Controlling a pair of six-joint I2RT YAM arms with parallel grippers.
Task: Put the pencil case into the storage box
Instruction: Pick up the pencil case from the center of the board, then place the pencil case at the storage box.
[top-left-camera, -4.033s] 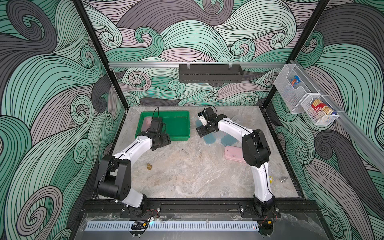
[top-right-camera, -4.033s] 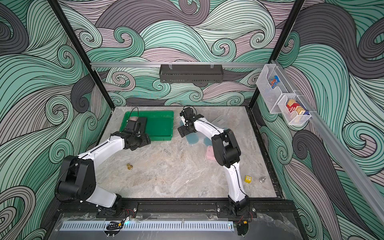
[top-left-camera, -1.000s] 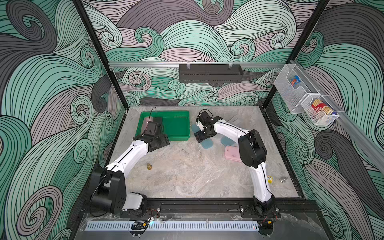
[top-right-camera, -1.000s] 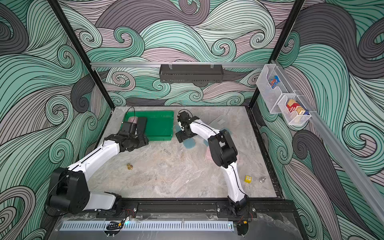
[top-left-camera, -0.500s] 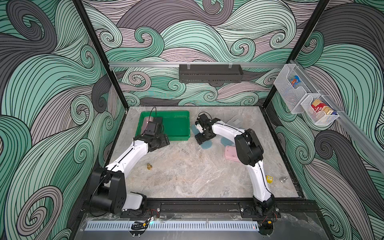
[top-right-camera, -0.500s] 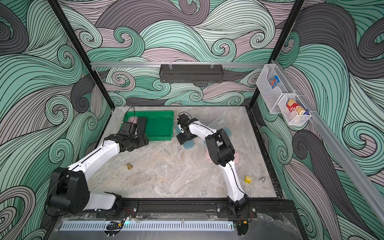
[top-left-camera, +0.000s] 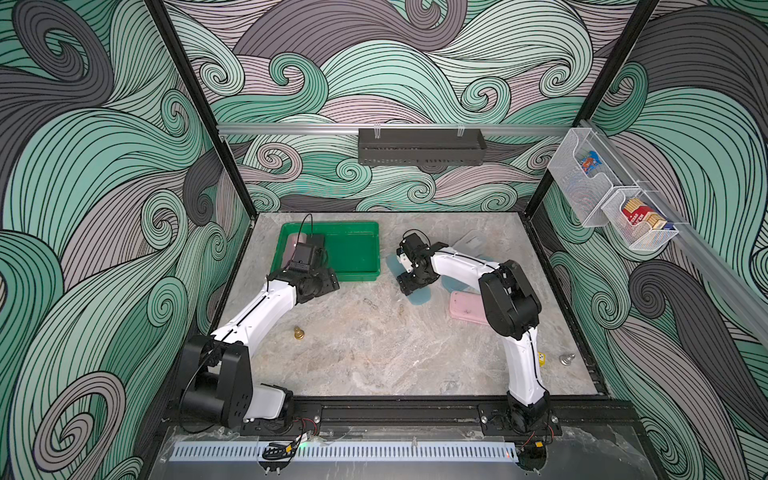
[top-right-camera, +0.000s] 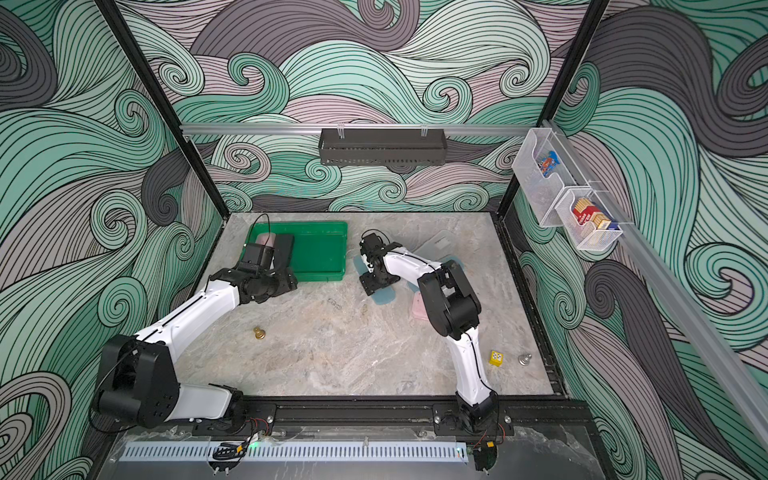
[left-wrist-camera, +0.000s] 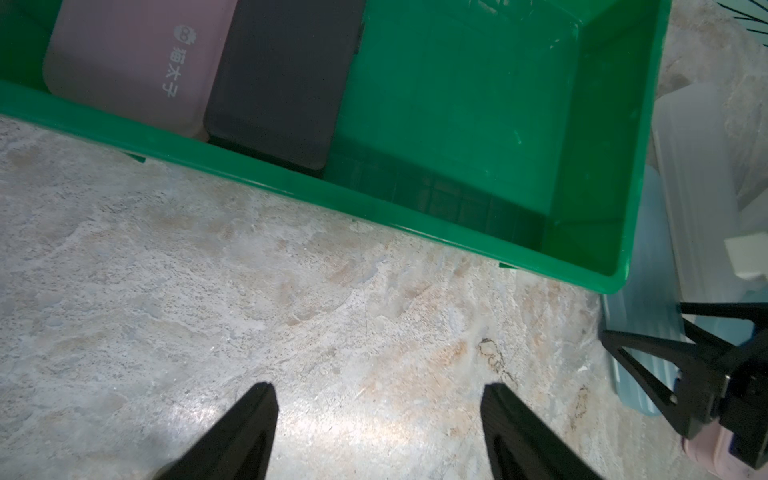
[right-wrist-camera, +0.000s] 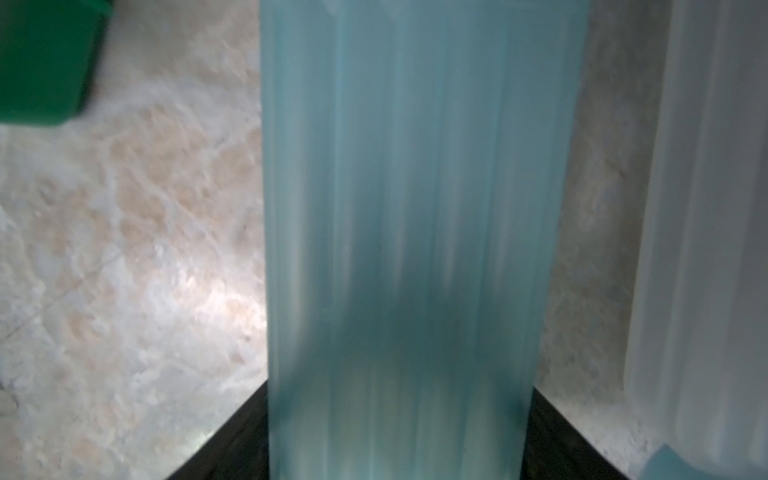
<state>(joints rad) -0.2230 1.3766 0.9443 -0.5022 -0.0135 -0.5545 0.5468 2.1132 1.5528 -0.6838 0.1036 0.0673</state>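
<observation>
The blue case lies flat on the desk, just beside the right wall of the box and outside it. Its long axis runs aslant to that wall, the back end nearer the box and the front end farther right, with one end showing in front of the right gripper and the other behind it in both top views.

The right gripper comes down over the case across its width. In the right wrist view a black finger sits flush against each long side with no gap showing, so it looks clamped on the case, which has not left the desk.

The left gripper is spread wide and empty, over bare desk in front of the box's near rim.

The box already holds a pink case and a black case side by side at its left end; its right half is bare. That free half is the part nearest the blue case, so I judge the move to be a lift and a short carry to the robot's left over the wall, turning the case to line up with that wall. The right arm is the one placed for it
</observation>
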